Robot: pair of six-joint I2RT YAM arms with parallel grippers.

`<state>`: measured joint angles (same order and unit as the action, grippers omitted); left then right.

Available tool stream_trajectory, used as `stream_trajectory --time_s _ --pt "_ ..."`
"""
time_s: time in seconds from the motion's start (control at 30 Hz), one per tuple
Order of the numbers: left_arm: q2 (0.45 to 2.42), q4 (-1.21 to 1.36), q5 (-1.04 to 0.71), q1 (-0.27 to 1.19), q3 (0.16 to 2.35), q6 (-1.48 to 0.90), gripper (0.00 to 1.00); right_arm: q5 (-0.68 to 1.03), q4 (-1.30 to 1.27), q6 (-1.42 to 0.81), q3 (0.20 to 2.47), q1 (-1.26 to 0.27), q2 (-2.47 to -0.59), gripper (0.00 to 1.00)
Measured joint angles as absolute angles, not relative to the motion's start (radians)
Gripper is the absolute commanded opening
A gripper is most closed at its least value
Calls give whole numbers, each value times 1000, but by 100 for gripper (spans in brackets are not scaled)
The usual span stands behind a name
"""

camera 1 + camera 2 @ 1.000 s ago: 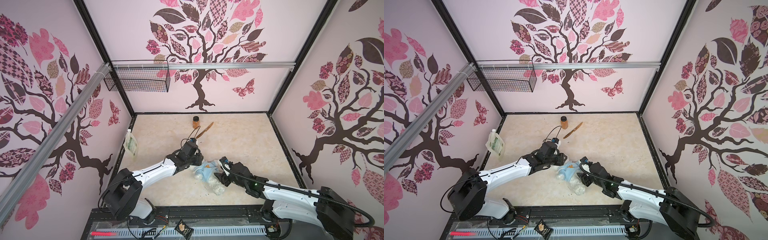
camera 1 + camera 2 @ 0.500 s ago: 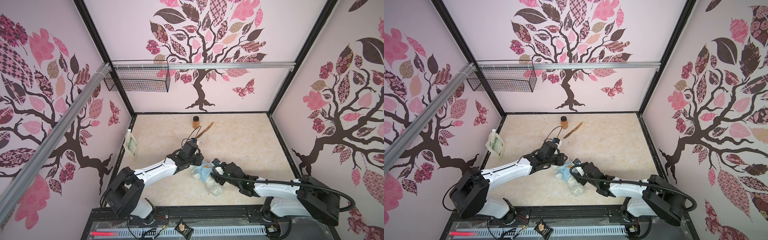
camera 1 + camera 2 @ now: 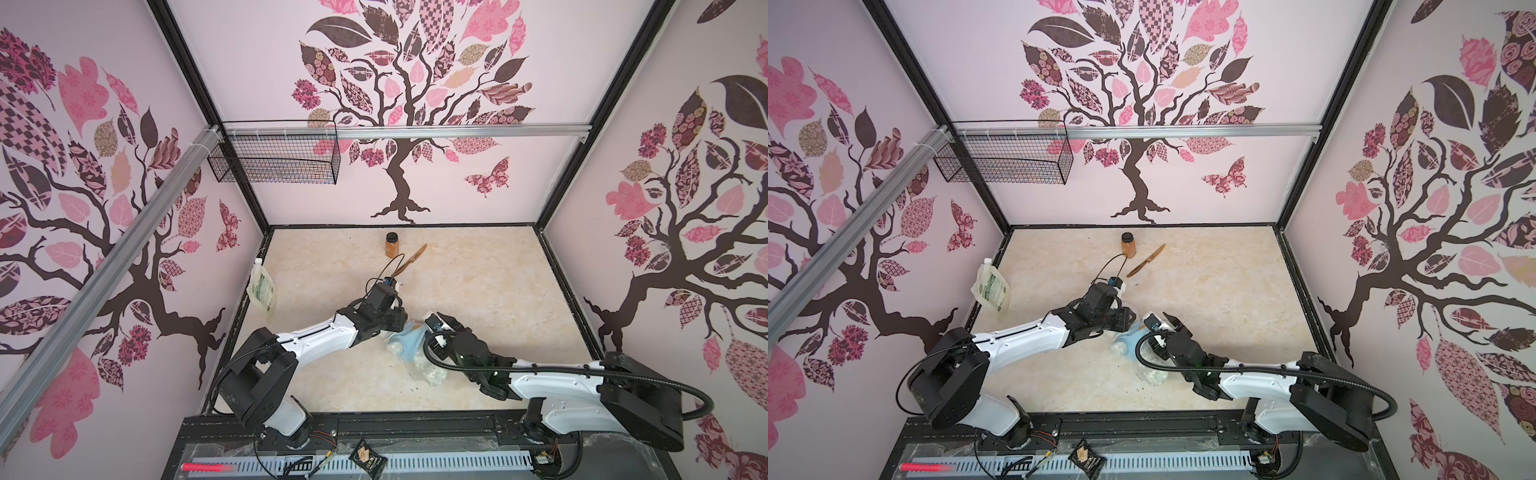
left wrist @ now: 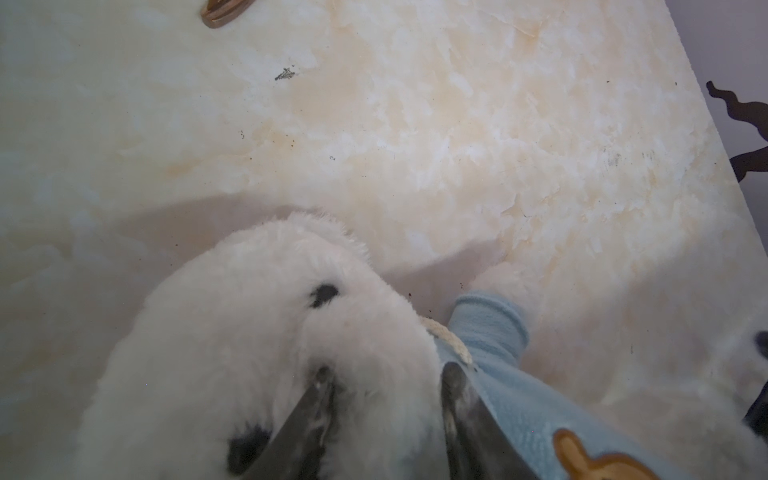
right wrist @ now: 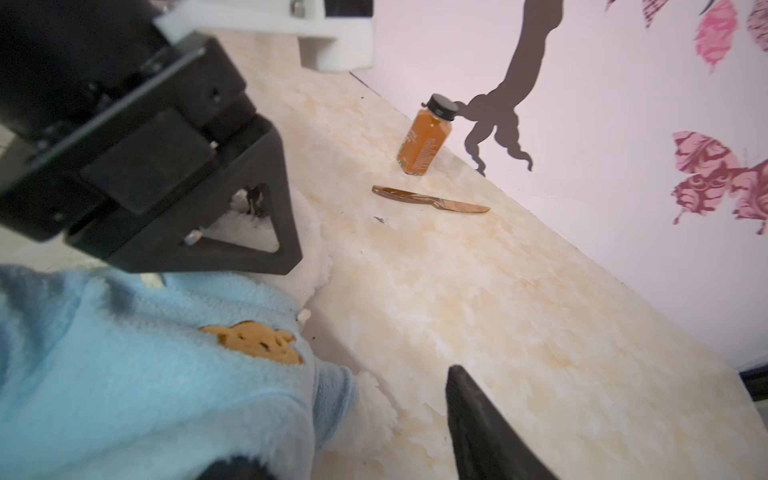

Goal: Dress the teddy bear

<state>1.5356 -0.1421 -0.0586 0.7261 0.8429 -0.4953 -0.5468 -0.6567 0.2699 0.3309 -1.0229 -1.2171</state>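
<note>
From both top views: finds the teddy bear (image 3: pixel 432 373) flat on the table (image 3: pixel 478 270), front middle, between the arms, light blue shirt (image 3: pixel 409 344) on its torso. From left wrist: finds left end effector (image 4: pixel 386 399) half apart, pinching head fur at the collar. From right wrist: finds right end effector (image 5: pixel 343 415) gaping around sleeve and paw, not gripping. Probably finishing: needs hem pulled down, head steadied.

Fluffy white teddy bear (image 4: pixel 232 332) lies face up near the front middle of the table (image 3: pixel 478 291), black eyes and nose showing, light blue shirt (image 5: pixel 145 374) on its chest, legs bare.
</note>
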Motion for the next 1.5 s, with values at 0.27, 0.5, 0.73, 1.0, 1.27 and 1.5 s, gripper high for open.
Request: stream_trajectory --time_s 0.27,0.5,0.73,1.0,1.27,1.5 --pt "1547 -143 -67 726 843 -492 43 -665 -646 260 313 -1028 -1116 53" --pt "1547 -143 -70 724 843 -488 43 -709 -540 187 313 -1027 -1016 56" --pt "1547 -143 -74 723 843 -487 44 -482 -369 70 315 -1026 -942 58" --pt "1547 -144 -80 722 843 -485 44 -330 -294 19 316 -997 -1031 61" --pt "1541 -151 -85 720 843 -484 44 -322 -361 67 383 -991 -1209 57" --pt "1541 -152 -85 720 843 -480 44 -397 -493 170 433 -992 -1324 40"
